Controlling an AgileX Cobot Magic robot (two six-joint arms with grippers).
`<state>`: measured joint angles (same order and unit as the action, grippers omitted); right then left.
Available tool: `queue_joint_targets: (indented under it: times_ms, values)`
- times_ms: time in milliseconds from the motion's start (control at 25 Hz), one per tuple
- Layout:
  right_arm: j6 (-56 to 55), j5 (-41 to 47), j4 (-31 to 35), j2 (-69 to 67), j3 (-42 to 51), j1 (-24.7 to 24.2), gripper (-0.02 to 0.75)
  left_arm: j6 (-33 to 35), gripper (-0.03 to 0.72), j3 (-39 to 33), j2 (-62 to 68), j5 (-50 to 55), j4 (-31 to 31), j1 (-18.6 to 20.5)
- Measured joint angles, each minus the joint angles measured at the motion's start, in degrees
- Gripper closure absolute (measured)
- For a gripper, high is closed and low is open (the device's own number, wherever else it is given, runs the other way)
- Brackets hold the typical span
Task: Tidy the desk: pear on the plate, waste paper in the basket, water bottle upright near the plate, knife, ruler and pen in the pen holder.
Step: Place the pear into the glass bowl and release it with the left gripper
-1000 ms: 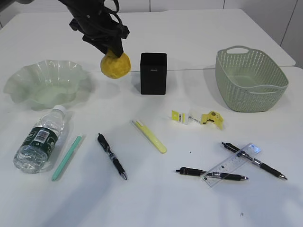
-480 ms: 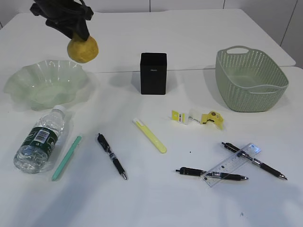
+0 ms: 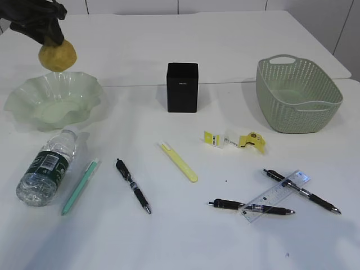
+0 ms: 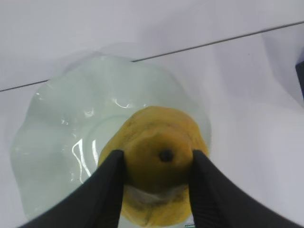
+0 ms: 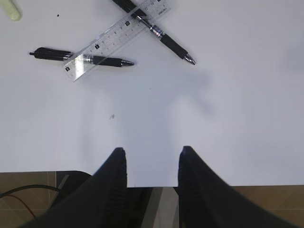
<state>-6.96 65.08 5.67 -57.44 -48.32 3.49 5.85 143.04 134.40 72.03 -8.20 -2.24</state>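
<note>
Left hand (image 3: 48, 35) clamped on pear (image 3: 57, 55), held above plate (image 3: 34, 107).
Bottle (image 3: 48, 166) lies on table (image 3: 185, 242) below plate; pen holder (image 3: 182, 87) mid-table; ruler (image 3: 275, 196) across two pens, basket (image 3: 298, 95) right; right hand (image 5: 151, 164) apart, holding nothing.

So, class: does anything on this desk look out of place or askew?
The water bottle lies on its side below the plate. The ruler rests crookedly across two black pens.

plate (image 3: 34, 104): open above | water bottle (image 3: 46, 167): probably just beside rim
</note>
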Motion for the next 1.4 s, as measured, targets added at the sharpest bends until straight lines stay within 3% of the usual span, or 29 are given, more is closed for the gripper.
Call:
queue_joint_targets:
  times_ms: [360,1400]
  values:
    - [0.0,0.0,1.9,0.0,0.0,0.0,0.435,0.0,0.398,0.0,0.1,0.0,-2.9,4.5]
    - [0.0,0.0,2.8,0.0,0.0,0.0,0.435,0.0,0.398,-4.0,6.6,-0.3,-1.6,4.8]
